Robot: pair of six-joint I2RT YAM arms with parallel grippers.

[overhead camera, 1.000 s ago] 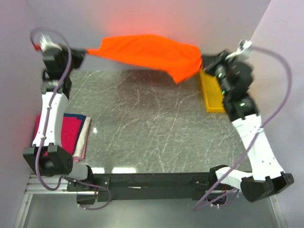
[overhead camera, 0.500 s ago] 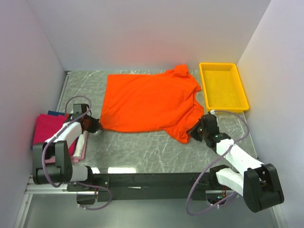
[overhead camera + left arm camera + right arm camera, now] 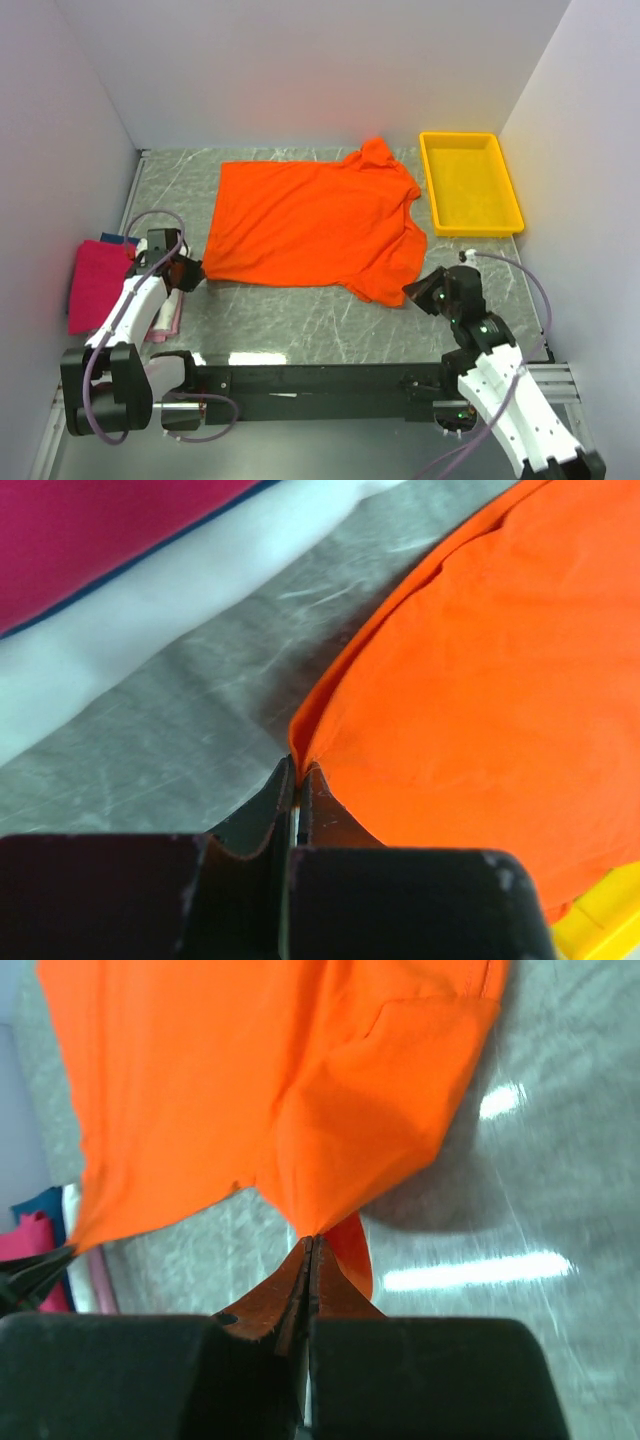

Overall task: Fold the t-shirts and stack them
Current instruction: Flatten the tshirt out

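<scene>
Right fingers (image 3: 285,1295) are pinched shut on the near right sleeve of the orange shirt (image 3: 310,220). Left fingers (image 3: 262,815) are pinched shut on its near left hem corner. The shirt lies spread flat on the table (image 3: 300,315). The folded stack (image 3: 100,280) is to its left and the tray (image 3: 458,135) just beside its far right. For a clean fold, I would lift both corners together and level, hold the edge taut between them, then lay it squarely onto the far edge.
</scene>
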